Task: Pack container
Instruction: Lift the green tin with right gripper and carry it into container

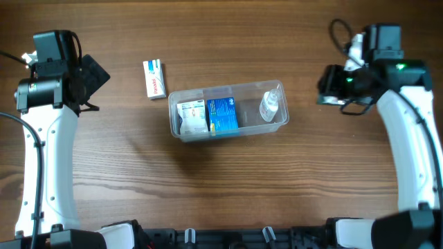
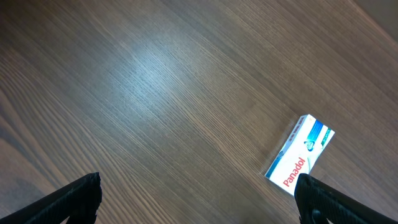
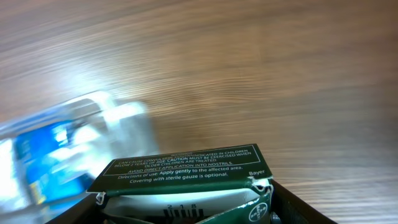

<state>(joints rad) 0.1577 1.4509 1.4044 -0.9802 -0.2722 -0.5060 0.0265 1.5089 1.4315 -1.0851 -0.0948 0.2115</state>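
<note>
clear container (image 1: 221,88), blue box (image 1: 222,115), white-red box (image 1: 154,78), green box (image 3: 180,168)

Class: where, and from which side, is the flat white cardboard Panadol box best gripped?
The white cardboard Panadol box lies flat on the wooden table, alone. Likely best from straight above with the open left gripper, closing across its narrow width, on the long side faces at mid-length.

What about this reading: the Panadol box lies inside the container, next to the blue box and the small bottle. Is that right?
Not quite. The Panadol box lies on the table outside the container, near its left end; the overhead view shows it. The blue box and the small bottle are inside the container.
</note>
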